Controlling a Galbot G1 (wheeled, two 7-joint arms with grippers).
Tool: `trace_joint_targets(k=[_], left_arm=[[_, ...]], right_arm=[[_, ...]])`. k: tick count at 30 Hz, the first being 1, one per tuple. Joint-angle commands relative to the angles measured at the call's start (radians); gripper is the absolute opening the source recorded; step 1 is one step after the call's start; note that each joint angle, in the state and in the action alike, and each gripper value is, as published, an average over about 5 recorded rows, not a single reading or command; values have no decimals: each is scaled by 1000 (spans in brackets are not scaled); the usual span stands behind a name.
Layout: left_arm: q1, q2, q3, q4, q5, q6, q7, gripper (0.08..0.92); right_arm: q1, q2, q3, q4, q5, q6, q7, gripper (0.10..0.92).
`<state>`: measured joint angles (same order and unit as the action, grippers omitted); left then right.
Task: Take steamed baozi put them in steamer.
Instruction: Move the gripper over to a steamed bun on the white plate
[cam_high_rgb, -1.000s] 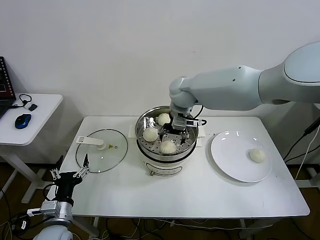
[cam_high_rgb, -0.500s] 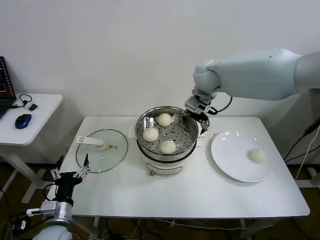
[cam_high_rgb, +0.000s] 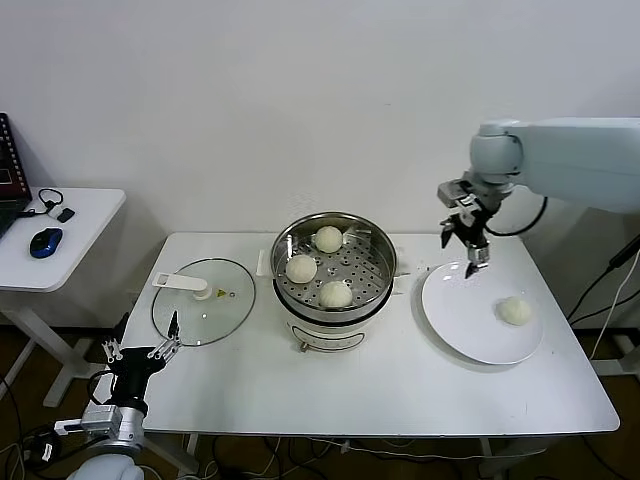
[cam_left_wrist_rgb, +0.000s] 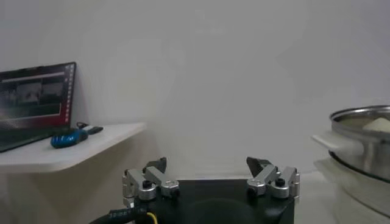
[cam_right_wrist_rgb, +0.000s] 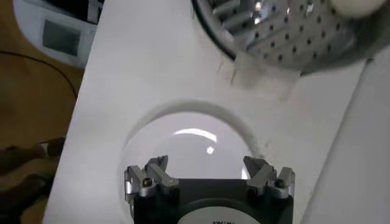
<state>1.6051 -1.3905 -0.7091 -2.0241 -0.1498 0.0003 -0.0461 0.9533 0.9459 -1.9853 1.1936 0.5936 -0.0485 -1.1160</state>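
The steamer (cam_high_rgb: 366, 268) stands mid-table with three steamed baozi on its perforated tray: one at the back (cam_high_rgb: 328, 238), one at the left (cam_high_rgb: 301, 268) and one at the front (cam_high_rgb: 335, 294). Another baozi (cam_high_rgb: 515, 311) lies on the white plate (cam_high_rgb: 455, 310) to the right. My right gripper (cam_high_rgb: 470, 243) hangs open and empty above the plate's far left rim, between steamer and baozi. The right wrist view looks down between the gripper (cam_right_wrist_rgb: 207, 167) onto the plate (cam_right_wrist_rgb: 183, 149) and part of the steamer (cam_right_wrist_rgb: 292, 33). My left gripper (cam_high_rgb: 140, 350) is parked open off the table's front left corner.
A glass lid (cam_high_rgb: 203, 300) with a white handle lies flat left of the steamer. A small side table (cam_high_rgb: 70, 215) at far left carries a blue mouse (cam_high_rgb: 45, 242). The wall runs close behind the table. Bare tabletop (cam_high_rgb: 400, 385) lies in front of the steamer.
My right gripper, open throughout, has lifted out of the steamer and swung right to above the plate's edge. Three baozi stay in the steamer. The left arm has not moved.
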Motion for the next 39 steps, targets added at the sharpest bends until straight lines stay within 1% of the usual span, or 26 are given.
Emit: trace_joint_targets(k=[1,7,15,30,39], left_arm=[[8,-7,0,6,0,-8,-2,823],[11,-7,-2,12,6,-14,-1,823],[8,-21,-5,14,20,-14,1,823],[19,-51,-15,25,63,-15,3,823],[16,-52,-27,31,63,-18,3,823]], right_arm=[[-132,-161,81,-137,-136,20,-70,823],[-269,-221,193,-234,-235,60,-56,823],[-435,-234,372,-372,-337,139,-41,823],[-665,-185,643,-534,-477,220,-28,823],[-723,-137,750,-645,-512,247,-24,823]])
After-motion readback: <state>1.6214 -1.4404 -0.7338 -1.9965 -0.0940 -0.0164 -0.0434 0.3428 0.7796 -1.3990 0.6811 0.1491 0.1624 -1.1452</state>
